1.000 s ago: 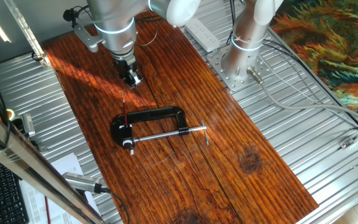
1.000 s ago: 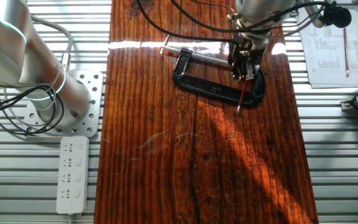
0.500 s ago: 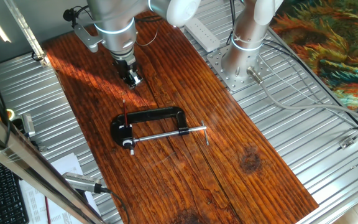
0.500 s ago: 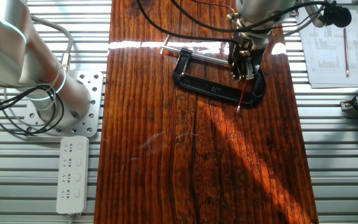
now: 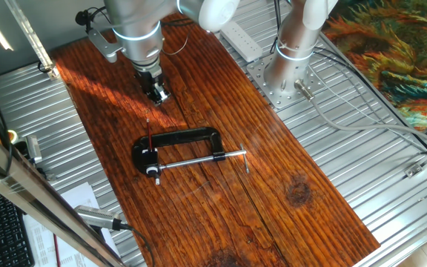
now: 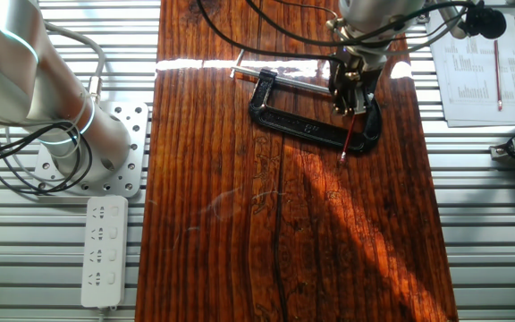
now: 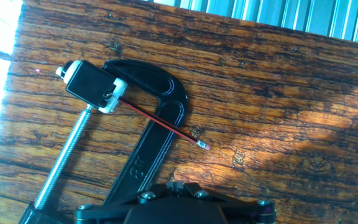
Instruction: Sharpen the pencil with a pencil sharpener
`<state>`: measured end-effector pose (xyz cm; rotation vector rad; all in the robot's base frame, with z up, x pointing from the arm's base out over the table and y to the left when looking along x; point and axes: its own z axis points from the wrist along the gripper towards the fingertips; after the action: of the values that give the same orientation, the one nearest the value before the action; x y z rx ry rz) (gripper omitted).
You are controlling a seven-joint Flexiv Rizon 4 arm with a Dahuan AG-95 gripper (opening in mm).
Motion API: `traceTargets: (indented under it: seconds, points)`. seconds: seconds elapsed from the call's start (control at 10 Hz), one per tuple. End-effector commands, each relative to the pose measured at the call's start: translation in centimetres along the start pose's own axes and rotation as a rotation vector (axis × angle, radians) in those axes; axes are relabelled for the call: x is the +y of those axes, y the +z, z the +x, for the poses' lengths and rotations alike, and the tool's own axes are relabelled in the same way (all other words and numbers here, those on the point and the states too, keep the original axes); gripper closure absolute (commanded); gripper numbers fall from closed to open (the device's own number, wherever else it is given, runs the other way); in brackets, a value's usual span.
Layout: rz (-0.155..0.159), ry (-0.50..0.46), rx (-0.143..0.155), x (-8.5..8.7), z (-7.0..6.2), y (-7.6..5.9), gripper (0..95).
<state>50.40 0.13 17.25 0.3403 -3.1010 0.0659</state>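
In one fixed view the claw (image 5: 156,93) hangs over the far end of the wooden table (image 5: 199,200), pointing down, with the silver arm (image 5: 136,26) rising straight above it. Its tips are too small and dark here to tell whether they are spread or closed, and nothing can be seen between them. Nearer the camera than the claw lies a black clamp (image 5: 176,145), flat on the wood, its silver screw rod (image 5: 199,159) running along the open side. The pencil (image 5: 149,136) is a thin red line standing out of the clamp's end closest to the claw, and the pencil sharpener (image 5: 151,157) sits at that same end, pinched in the clamp.

In the other fixed view the claw (image 6: 350,94) is seen from above, over the right end of the clamp (image 6: 311,112). The pencil (image 6: 350,138) slants out from under the claw across the clamp's frame, its free end over bare wood.

In the hand view the sharpener (image 7: 92,86) is a small black block with a white part, sitting on the end of the screw rod (image 7: 64,163) against the clamp (image 7: 148,134). The pencil (image 7: 161,125) is stuck into it and reaches across the clamp's frame towards the claw. The fingers show at the bottom edge of this view, closed together.
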Motion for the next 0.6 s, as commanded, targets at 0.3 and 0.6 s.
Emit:
traceTargets:
  seconds: [0.3,0.6]
  points:
    - [0.001,-0.087,-0.002,-0.2,-1.6,-0.1,95.0]
    - [-0.005,-0.206,-0.008,0.0,-3.9,-0.5,95.0]
